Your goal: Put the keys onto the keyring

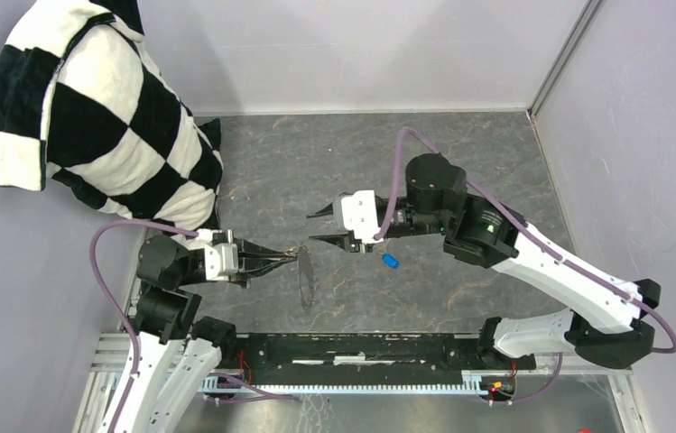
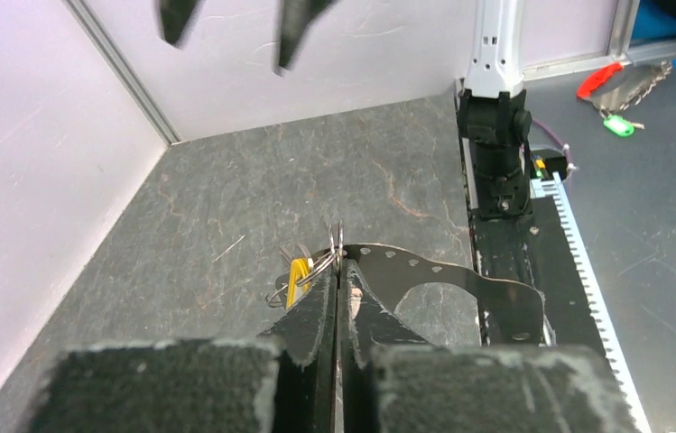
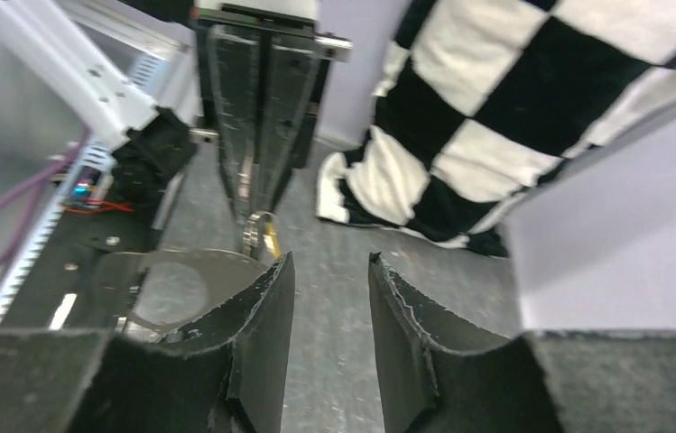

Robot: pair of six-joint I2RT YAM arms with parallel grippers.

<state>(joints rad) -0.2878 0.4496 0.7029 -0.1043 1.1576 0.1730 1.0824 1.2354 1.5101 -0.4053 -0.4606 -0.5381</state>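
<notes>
The left gripper (image 1: 292,255) pinches the keyring (image 1: 305,283) shut, with the yellow key (image 2: 299,281) hanging at the grip. Right of it, the blue key (image 1: 390,261) lies loose on the table (image 1: 460,171). Just beyond, the right gripper (image 1: 314,226) gapes half open and empty; gripping the held keyring looks next.

Black-and-white chequered plush cloth (image 1: 90,117) bunched at the far left corner, overhanging the dark grey marbled desk (image 1: 460,153), pale lilac walls (image 1: 334,45) around it, small green plastic tag (image 2: 619,125) near a red-handled object (image 2: 597,79) off the desk.

Yellow key (image 2: 299,280) — half hidden, seemingly.
</notes>
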